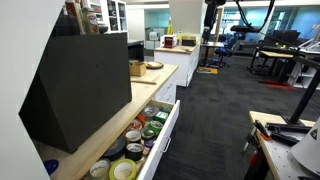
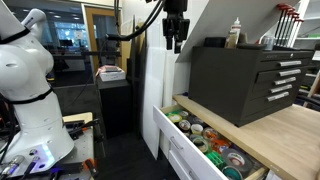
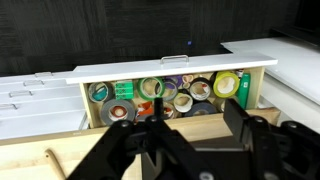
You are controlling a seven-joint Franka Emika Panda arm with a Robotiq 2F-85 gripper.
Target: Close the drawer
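- Running along the wall, the wooden counter [image 1: 108, 118] carried a black tool chest [image 2: 245, 78] on top, and the task's drawer [image 1: 166, 132] stood out from just under the counter's edge, pulled nearly all the way open in both exterior views.
- The drawer looked rigid, and I judged it fairly heavy with its load. It would probably roll on slides and take a steady, square push rather than a grasp.
- Its white front panel [image 3: 170, 68] was the place to press. That meant flat against the outer face near the middle, so the drawer would not rack sideways. A metal bar handle on the panel was clear in the wrist view.
- The hand [image 2: 175, 42] hung high above the drawer, well apart from it and touching nothing. Its fingers stood part open and empty.
- Rolls of tape [image 3: 150, 88] packed the drawer closely. They were loose, light things that might shift if the drawer slammed, so a gentle finish seemed wise.
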